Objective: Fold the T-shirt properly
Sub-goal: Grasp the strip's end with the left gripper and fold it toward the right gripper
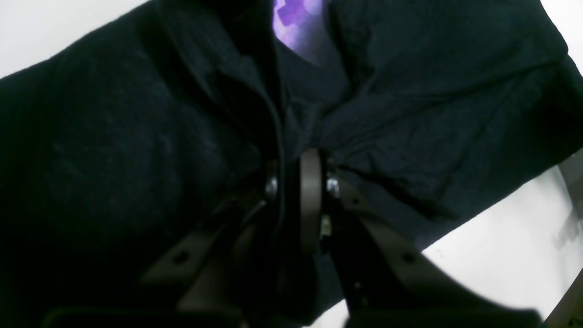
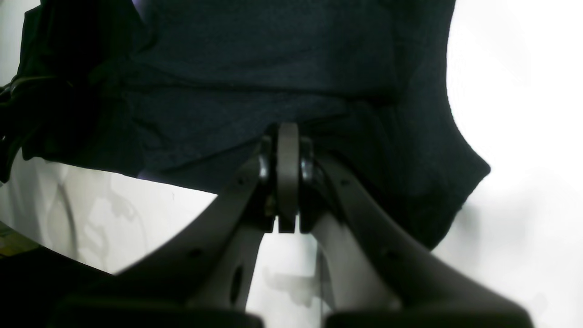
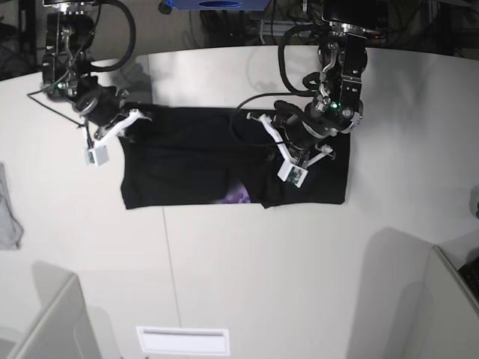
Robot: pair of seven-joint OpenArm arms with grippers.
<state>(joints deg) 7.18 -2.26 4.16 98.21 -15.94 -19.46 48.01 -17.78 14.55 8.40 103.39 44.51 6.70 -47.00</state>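
One black T-shirt (image 3: 194,161) is lying spread across the far half of the white worktop (image 3: 247,262), its neck label hidden and no writing readable, with only a sliver of purple print (image 3: 239,197) peeking out at its near edge. The left gripper (image 1: 298,182) is pinching a bunched fold of the shirt between closed jaws. The right gripper (image 2: 288,155) is clamping the shirt's edge toward the far left corner, while a grey cloth (image 3: 7,213) is lying cut off at the left edge.

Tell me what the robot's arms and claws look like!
Both arms are black, with thick black cables looping off them. The left arm shows small green lights, and so does the right arm. Each wrist has white parts and a small white camera box. The left claw and right claw have dark grey-brown fingers with silver bolts.
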